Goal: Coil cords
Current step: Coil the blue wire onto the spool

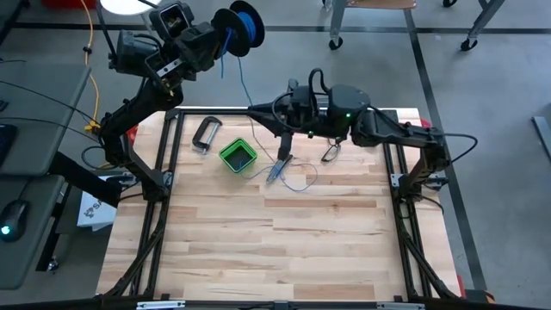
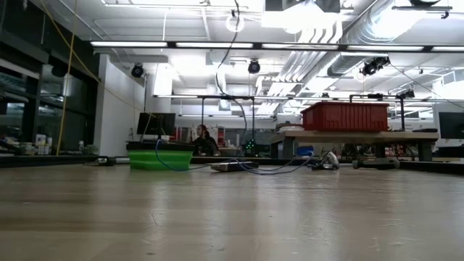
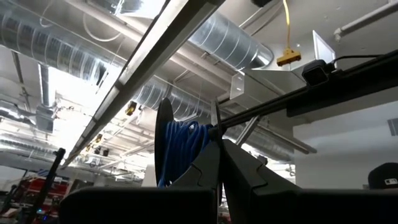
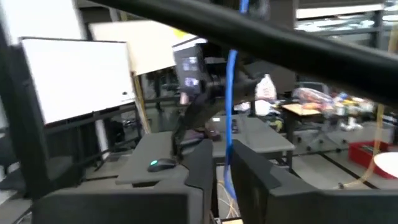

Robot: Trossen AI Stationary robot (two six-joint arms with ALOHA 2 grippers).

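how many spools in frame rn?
1. The round dark spool wound with blue wire is held up beyond the table's far-left corner by the left gripper, shut on it. None visible on the wooden table; some could be hidden under the arms.

Green box (image 1: 238, 156) on wooden table (image 1: 275, 250), metal clamp (image 1: 205, 134) beside it

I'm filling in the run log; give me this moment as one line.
left gripper: shut on spool, raised beyond table's far edge | right gripper: closing on wire | green box: on table
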